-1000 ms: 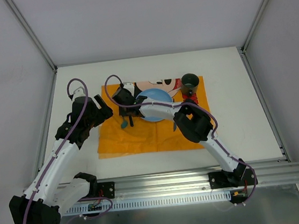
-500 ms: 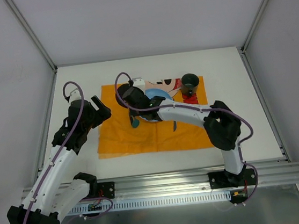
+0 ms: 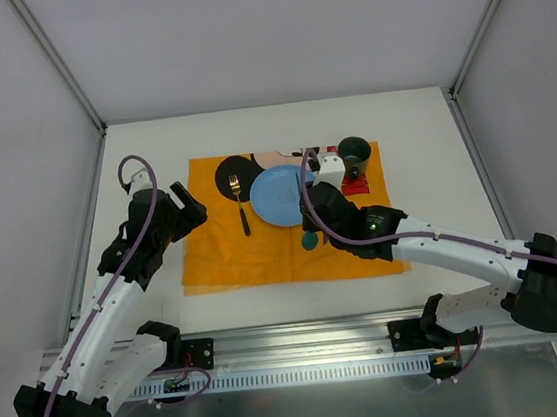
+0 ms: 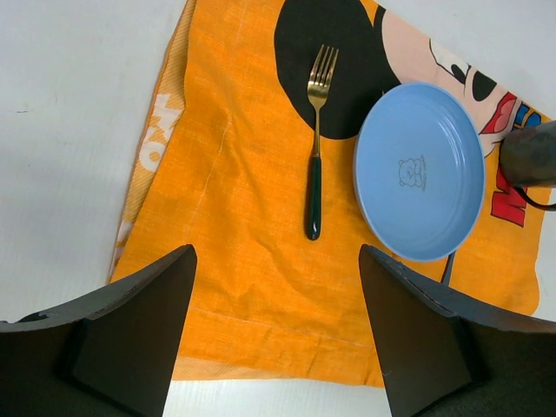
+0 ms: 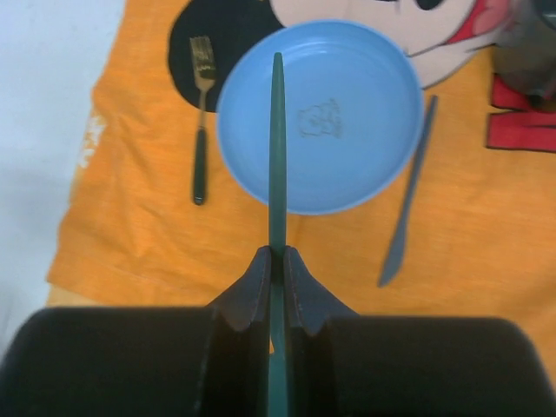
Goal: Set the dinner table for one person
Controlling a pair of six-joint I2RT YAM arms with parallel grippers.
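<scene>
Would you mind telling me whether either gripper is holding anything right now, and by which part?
The right gripper is shut on a slim green utensil, clamped partway along its handle. The left gripper is open and empty.

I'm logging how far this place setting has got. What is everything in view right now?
dinner table: 1, white, under everything
placemat: 1, orange with a cartoon mouse, mid-table
plate: 1, light blue, on the placemat
fork: 1, gold head and dark green handle, on the placemat left of the plate
knife: 1, blue-grey, on the placemat right of the plate
cup: 1, dark green, at the placemat's far right corner
green utensil: 1, slim green handle, held over the plate's right side; which kind is unclear
left pincer: 1, black, open, by the placemat's left edge
right pincer: 1, black, shut on the green utensil
</scene>
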